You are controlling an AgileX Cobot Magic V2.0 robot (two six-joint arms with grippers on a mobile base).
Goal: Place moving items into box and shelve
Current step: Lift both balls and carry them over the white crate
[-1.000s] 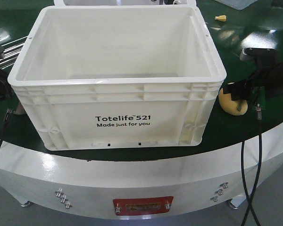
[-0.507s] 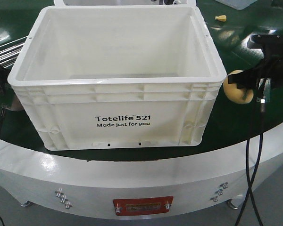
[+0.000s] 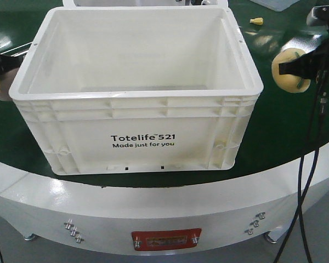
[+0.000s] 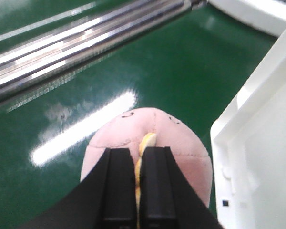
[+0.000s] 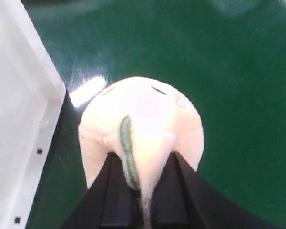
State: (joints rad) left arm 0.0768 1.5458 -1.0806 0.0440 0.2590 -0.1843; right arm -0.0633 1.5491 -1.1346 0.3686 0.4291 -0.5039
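Green worktop (image 3: pixel 274 137), white Totelife crate (image 3: pixel 137 94) between my two held balls.
Left fingers (image 4: pixel 120 186) pinch the pink ball (image 4: pixel 181 143), right fingers (image 5: pixel 117 200) the yellow ball (image 5: pixel 143 109); thin seam grips may slip before the rim.

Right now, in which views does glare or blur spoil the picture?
Left wrist view: a bright glare streak on the green table beside the pink ball, and the metal rails are blurred. Right wrist view: the yellow ball looks washed out, with a glare patch beside the box. Front view: sharp; the box print is readable.
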